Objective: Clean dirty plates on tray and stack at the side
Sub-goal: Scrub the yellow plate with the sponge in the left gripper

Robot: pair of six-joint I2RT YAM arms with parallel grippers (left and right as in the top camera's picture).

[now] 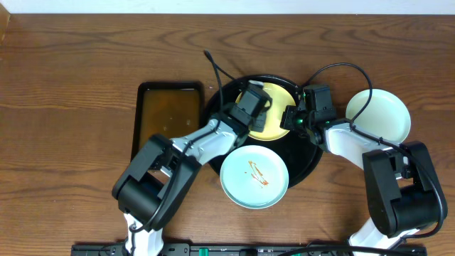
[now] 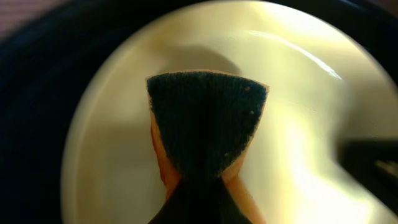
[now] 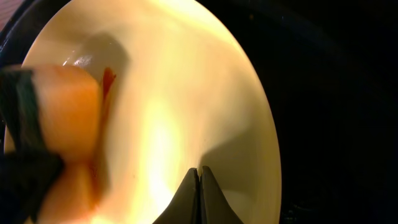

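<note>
The pale yellow plate (image 1: 279,98) lies at the back of the round black tray (image 1: 313,160). My left gripper (image 1: 257,121) is shut on an orange sponge with a dark scouring face (image 2: 205,124) and holds it against the yellow plate (image 2: 298,124). My right gripper (image 3: 199,171) is shut and empty, its tips resting on the right part of the yellow plate (image 3: 186,93). A red sauce smear (image 3: 107,81) shows beside the sponge (image 3: 62,106). A mint plate with sauce smears (image 1: 254,176) lies at the tray's front. A clean mint plate (image 1: 378,115) lies on the wood table to the right.
A rectangular brown tray with a black rim (image 1: 168,117) stands left of the round tray. Cables run from both wrists over the back of the tray. The arm bases stand at the front edge of the table.
</note>
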